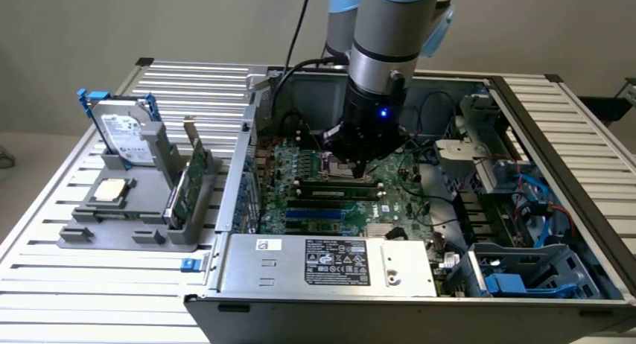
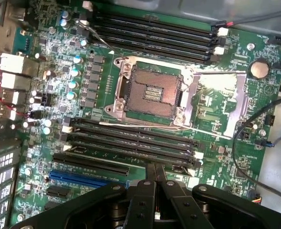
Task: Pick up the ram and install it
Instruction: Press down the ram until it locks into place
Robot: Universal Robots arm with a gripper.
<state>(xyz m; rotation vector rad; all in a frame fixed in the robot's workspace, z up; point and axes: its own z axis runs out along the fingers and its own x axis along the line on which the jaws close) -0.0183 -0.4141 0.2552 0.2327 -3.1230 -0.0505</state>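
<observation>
The arm reaches down into the open computer case (image 1: 418, 284), and its pincer (image 1: 360, 167) hangs just above the motherboard (image 1: 398, 202), close over the memory slots (image 1: 338, 189) beside the empty processor socket (image 2: 152, 93). In the wrist view the pincer's (image 2: 156, 183) two fingers (image 2: 150, 174) are clenched together with nothing visible between them, their tips right at the edge of the bank of slots (image 2: 131, 138) next to the socket. The ram (image 1: 341, 182) appears to lie in one of those slots just under the pincer, though it is hard to tell apart from the slot. Away from the case, on the slatted desk (image 1: 119, 292), a grey holder (image 1: 139, 210) carries a hard drive (image 1: 127, 135) and a green expansion card (image 1: 194, 173)
</observation>
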